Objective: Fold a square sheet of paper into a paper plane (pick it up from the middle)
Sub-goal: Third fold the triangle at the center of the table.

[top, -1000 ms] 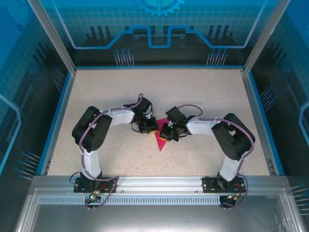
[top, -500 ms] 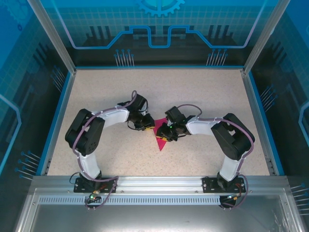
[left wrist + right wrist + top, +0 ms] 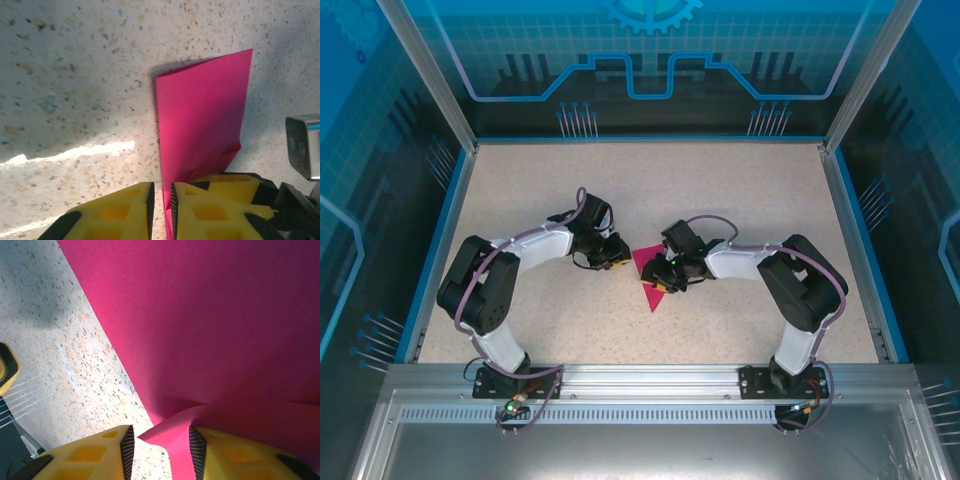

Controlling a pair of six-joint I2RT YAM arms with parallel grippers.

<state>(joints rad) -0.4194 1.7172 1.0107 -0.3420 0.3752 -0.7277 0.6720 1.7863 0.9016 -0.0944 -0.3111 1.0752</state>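
The square sheet of paper (image 3: pixel 645 262), magenta, lies folded to a downward-pointing triangle mid-table. My left gripper (image 3: pixel 618 263) sits at its left edge. In the left wrist view the left gripper (image 3: pixel 161 210) has its jaws a narrow gap apart; the sheet (image 3: pixel 200 125) has one edge standing in that gap, against the right pad, with bare table beside the left pad. My right gripper (image 3: pixel 658 283) is over the sheet's right side. In the right wrist view the right gripper (image 3: pixel 161 447) is open, and a curled flap of the sheet (image 3: pixel 210 325) rises between the pads.
Speckled tabletop (image 3: pixel 740 200) has free room behind and to both sides, bounded by blue rails (image 3: pixel 430 240) and transparent walls. The right wrist camera housing (image 3: pixel 302 145) is close beside the left gripper. Both arm bases stand on the near metal rail (image 3: pixel 640 378).
Both grippers have opened their jaws. The left arm has swung left, its gripper drawing back to the sheet's left edge. The right gripper stays over the sheet.
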